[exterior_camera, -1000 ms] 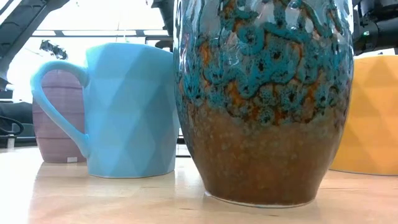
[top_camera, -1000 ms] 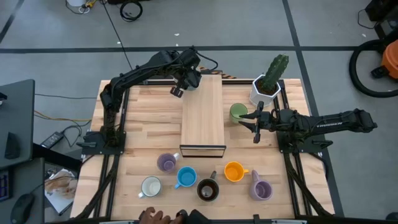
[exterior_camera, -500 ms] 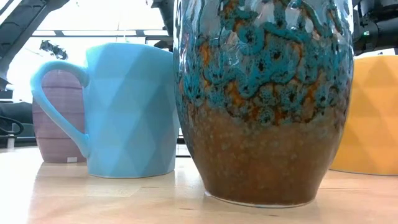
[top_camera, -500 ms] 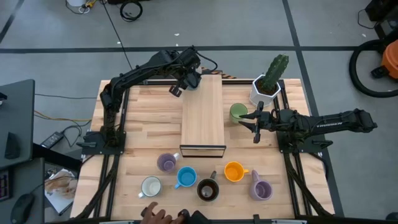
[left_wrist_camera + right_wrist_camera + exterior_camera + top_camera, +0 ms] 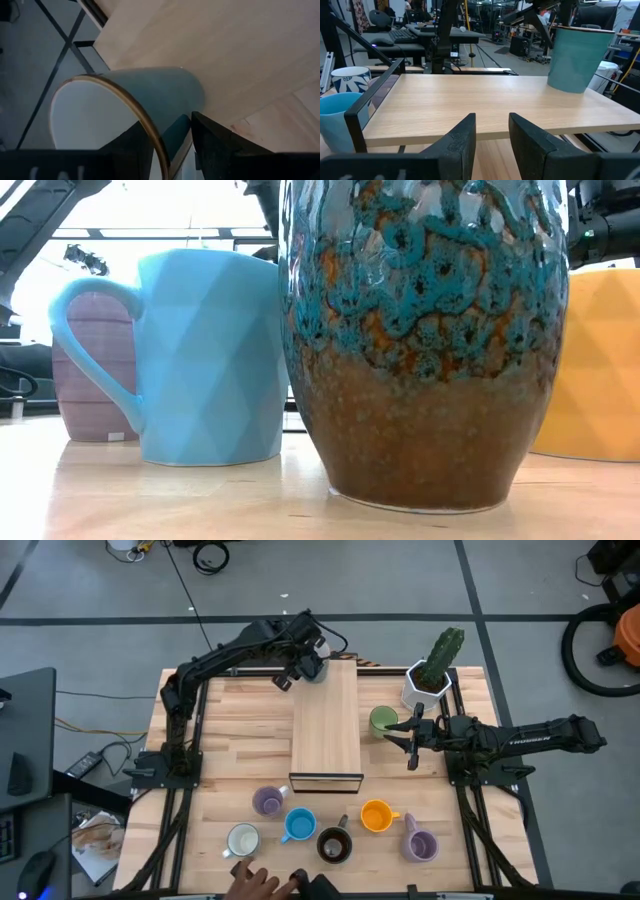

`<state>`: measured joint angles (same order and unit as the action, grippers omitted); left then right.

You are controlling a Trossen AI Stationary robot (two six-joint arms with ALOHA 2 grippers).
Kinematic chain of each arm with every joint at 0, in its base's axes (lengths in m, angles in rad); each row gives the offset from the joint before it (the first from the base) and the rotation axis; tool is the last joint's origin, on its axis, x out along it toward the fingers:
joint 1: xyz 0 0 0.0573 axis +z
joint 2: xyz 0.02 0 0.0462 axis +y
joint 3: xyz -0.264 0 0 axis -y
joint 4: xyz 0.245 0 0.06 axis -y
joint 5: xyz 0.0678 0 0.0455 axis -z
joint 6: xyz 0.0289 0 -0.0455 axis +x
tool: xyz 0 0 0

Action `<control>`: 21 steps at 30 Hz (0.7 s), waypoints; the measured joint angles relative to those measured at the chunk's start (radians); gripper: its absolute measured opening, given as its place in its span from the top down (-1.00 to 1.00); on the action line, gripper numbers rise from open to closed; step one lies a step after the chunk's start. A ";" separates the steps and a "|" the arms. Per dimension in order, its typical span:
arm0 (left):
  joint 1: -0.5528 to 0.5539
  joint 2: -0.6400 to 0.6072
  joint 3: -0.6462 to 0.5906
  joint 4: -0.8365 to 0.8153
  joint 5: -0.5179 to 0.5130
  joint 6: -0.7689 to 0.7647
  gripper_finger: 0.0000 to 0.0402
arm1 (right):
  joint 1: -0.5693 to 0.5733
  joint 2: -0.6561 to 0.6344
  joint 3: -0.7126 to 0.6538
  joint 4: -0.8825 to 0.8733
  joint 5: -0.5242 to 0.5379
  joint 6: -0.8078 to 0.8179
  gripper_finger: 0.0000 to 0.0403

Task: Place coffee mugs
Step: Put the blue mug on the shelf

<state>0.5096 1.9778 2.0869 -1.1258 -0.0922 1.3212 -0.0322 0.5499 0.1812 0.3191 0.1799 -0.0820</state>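
Left gripper (image 5: 308, 665) pinches pale mug's (image 5: 125, 115) rim at raised board's (image 5: 326, 725) far corner — lower until seated, then release; right gripper (image 5: 409, 740) idle, fingers slightly apart.

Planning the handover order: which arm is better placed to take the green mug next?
Right. The right gripper sits open just beside the green mug. The left gripper is at the far corner of the wooden stand, shut on a pale mug.
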 joint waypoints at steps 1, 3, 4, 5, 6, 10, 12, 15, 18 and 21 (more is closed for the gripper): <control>0.004 0.000 0.000 0.000 0.000 0.000 0.34 | 0.000 0.000 0.000 0.000 0.000 0.000 0.39; 0.009 0.000 0.000 0.000 0.000 0.000 0.34 | 0.000 0.000 0.000 -0.001 0.000 0.000 0.39; 0.011 0.000 0.000 0.000 0.000 -0.001 0.34 | 0.000 0.000 0.000 -0.001 0.000 0.000 0.39; 0.012 0.000 0.000 0.000 -0.002 -0.004 0.34 | 0.000 0.000 0.000 -0.001 0.000 0.000 0.39; 0.015 0.000 0.000 0.000 -0.007 -0.008 0.34 | 0.000 0.000 0.000 -0.003 0.000 0.000 0.39; 0.016 0.000 0.000 0.000 -0.046 -0.029 0.34 | 0.000 0.000 0.000 -0.003 0.000 0.000 0.39; 0.015 0.000 0.000 -0.003 -0.061 -0.037 0.34 | 0.000 0.000 0.000 -0.003 0.000 0.000 0.39; 0.015 0.000 0.000 -0.002 -0.065 -0.067 0.34 | 0.000 0.000 0.000 -0.003 0.000 0.000 0.39; 0.013 0.000 0.000 -0.002 -0.067 -0.092 0.34 | 0.000 0.000 0.000 -0.003 0.000 0.000 0.39; 0.008 0.000 0.000 -0.001 -0.074 -0.133 0.34 | 0.000 0.000 0.000 -0.003 0.000 0.000 0.39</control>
<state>0.5179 1.9774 2.0869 -1.1271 -0.1661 1.1887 -0.0322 0.5499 0.1810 0.3164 0.1795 -0.0818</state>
